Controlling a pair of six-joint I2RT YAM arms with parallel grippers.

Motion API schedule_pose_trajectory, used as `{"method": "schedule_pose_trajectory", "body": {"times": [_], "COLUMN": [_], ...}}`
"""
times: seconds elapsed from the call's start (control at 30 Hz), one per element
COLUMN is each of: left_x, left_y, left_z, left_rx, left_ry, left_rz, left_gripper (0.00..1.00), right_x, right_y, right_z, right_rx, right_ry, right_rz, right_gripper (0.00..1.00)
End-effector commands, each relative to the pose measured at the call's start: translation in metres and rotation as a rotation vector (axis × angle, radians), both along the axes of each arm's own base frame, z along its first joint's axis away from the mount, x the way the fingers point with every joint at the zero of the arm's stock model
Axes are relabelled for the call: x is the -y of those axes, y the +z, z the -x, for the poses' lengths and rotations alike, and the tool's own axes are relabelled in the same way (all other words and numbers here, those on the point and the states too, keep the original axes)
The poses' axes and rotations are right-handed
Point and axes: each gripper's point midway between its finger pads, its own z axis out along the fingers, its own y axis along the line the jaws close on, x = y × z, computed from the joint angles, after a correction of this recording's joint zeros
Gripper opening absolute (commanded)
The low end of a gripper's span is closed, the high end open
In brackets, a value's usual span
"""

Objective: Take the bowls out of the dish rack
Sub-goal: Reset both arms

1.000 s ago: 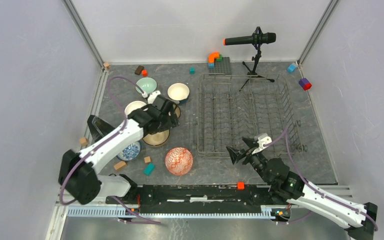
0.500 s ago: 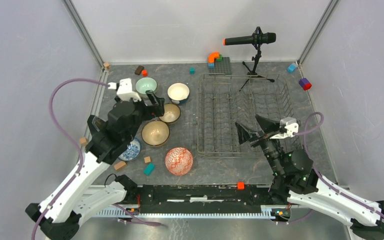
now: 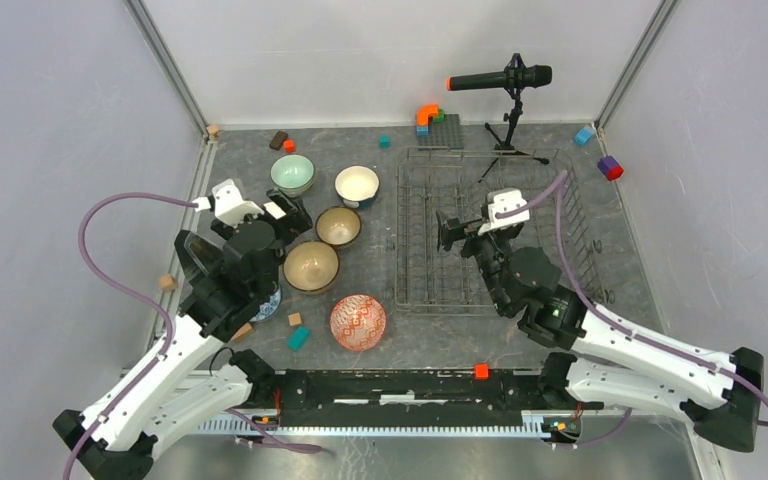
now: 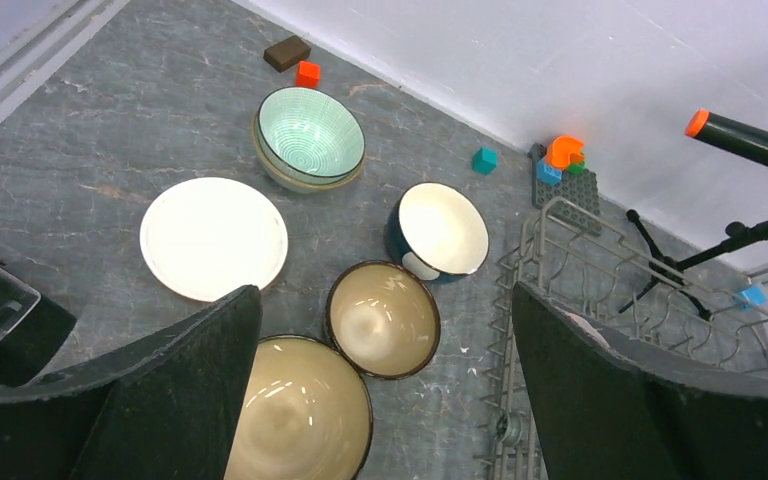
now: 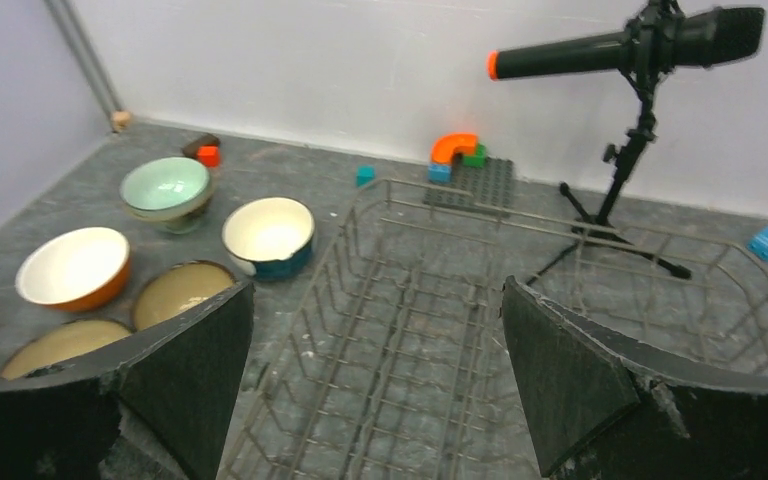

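Both arms differ vs. a sec ago: L arm now sits higher up, R arm now reaches in over the dish rack. L pincer hangs wide open, empty, above two brown bowls. Orange bowl, pale green bowl, teal bowl & red-white bowl sit on the surface, left of the rack. R pincer gapes fully, empty, over rack's left half.

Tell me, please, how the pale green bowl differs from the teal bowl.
The pale green bowl is mint inside with fine rings; the teal bowl is plain cream inside. The green one's outer wall is pale, the teal one's dark. The teal bowl stands nearer the dish rack. Both sit upright, empty.
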Motion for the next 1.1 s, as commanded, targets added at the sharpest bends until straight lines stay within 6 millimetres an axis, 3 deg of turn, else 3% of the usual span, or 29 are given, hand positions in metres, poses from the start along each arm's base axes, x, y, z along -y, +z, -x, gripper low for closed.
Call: {"method": "schedule_pose_trajectory", "body": {"times": [0.0,0.1,0.17,0.3,0.37,0.47,0.6,0.67,0.77,0.83,1.0,1.07], "left_x": [-0.007,0.004,0.019,0.056,0.066,0.077,0.079,0.075,0.064,0.067,0.074,0.077], "left_y": [0.02,0.034,0.039,0.014,-0.001,-0.011,-0.01,-0.013,-0.018,-0.022,-0.034,-0.033], "left_z": [0.002,0.001,-0.002,-0.013,-0.016,-0.017,-0.014,-0.013,-0.013,-0.014,-0.01,-0.009], "left_rx": [0.068,0.058,0.017,-0.121,-0.173,-0.203,-0.192,-0.192,-0.187,-0.179,-0.199,-0.194], "left_ry": [0.074,-0.004,-0.09,-0.268,-0.326,-0.379,-0.395,-0.378,-0.316,-0.328,-0.359,-0.379], "left_rz": [0.101,0.045,-0.011,-0.145,-0.206,-0.226,-0.197,-0.197,-0.19,-0.185,-0.146,-0.151], "left_gripper": [1.0,1.0,1.0,1.0,1.0,1.0,1.0,1.0,1.0,1.0,1.0,1.0], "right_x": [0.033,0.061,0.087,0.144,0.158,0.158,0.144,0.14,0.168,0.175,0.179,0.172], "right_y": [0.032,0.005,-0.015,-0.034,-0.045,-0.071,-0.107,-0.101,-0.089,-0.083,-0.102,-0.105], "right_z": [-0.024,-0.056,-0.064,-0.047,-0.035,-0.029,-0.022,-0.016,-0.008,-0.004,0.003,0.003], "right_rx": [0.018,-0.12,-0.167,-0.089,-0.057,-0.114,-0.273,-0.288,-0.222,-0.135,-0.115,-0.113], "right_ry": [-0.12,-0.108,-0.138,-0.322,-0.355,-0.345,-0.281,-0.252,-0.389,-0.394,-0.419,-0.378], "right_rz": [-0.121,-0.242,-0.282,-0.289,-0.32,-0.275,-0.222,-0.23,-0.326,-0.338,-0.497,-0.523], "right_gripper": [0.98,0.98,0.98,0.98,0.98,0.98,0.98,0.98,0.98,0.98,0.98,0.98]}}
